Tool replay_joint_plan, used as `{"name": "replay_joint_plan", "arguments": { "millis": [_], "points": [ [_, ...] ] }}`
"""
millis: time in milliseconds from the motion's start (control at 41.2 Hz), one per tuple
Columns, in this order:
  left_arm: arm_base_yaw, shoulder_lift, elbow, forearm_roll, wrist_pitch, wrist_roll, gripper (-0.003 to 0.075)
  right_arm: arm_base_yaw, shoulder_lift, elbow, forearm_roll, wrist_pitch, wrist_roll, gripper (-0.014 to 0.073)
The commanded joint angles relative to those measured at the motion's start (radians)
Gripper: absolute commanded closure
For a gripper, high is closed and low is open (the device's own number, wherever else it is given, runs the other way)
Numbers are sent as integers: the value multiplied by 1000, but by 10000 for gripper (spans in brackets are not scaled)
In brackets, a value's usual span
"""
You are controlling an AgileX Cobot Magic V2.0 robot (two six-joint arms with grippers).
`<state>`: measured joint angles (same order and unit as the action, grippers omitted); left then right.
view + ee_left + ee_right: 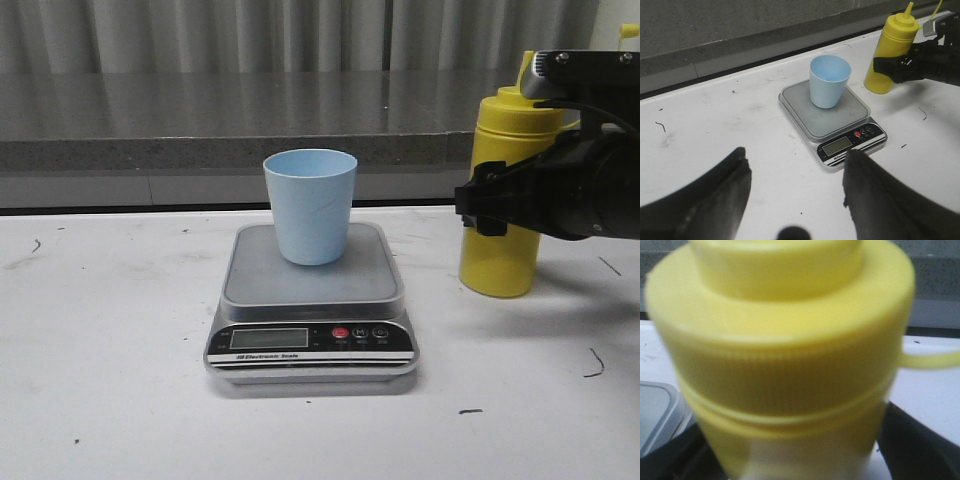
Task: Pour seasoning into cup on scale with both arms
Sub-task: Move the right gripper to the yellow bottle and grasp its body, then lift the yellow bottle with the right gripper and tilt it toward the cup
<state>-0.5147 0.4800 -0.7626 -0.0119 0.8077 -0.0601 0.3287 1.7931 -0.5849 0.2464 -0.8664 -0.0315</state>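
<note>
Right, my right hand (480, 205) is at the tall yellow plastic squeeze bottle (505, 200) with the conical nozzle, which stands on the white desk (110, 350) to the right of the scale. In the wrist view the bottle's ribbed collar fills the picture with a dark finger on each side, but I cannot tell whether the fingers are pressing it or just flanking it. My left hand (795, 200) hangs partly open and holding nothing, well back from the flat steel-topped digital kitchen scale (312, 300). The small pale blue plastic cup (310, 205) sits upright on the platform, looking empty. The risks, as I judge them: a squeezed soft bottle could squirt early, and the light cup could tip if the nozzle knocks its rim.
</note>
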Motion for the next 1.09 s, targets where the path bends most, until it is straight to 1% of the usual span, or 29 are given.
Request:
{"name": "replay_joint_plan", "arguments": {
  "millis": [0,73,170,218,364,558,679,776,849,994,1067],
  "points": [
    [0,4,-23,-2,-77,-9,313,-6,-15,-44,2,-96,3,11],
    [0,4,-23,-2,-77,-9,313,-6,-11,-51,2,-99,3,80],
    [0,4,-23,-2,-77,-9,313,-6,-11,-51,1,-105,3,260],
    [0,4,-23,-2,-77,-9,313,-6,-12,-51,1,-103,3,306],
    [0,4,-23,-2,-77,-9,313,-6,-52,-51,1,-23,-4,314],
    [0,4,-23,-2,-77,-9,313,-6,-195,-64,-30,175,-71,314],
    [0,4,-23,-2,-77,-9,313,-6,-281,-119,-40,357,-164,314],
    [0,4,-23,-2,-77,-9,313,-6,-337,-194,-40,559,-257,314],
    [0,4,-23,-2,-77,-9,313,-6,-368,-275,-41,739,-340,320],
    [0,4,-23,-2,-77,-9,313,-6,-378,-446,-53,1043,-421,320],
    [0,4,-23,-2,-77,-9,313,-3,-376,-524,-82,1162,-433,320]
  ]
}}
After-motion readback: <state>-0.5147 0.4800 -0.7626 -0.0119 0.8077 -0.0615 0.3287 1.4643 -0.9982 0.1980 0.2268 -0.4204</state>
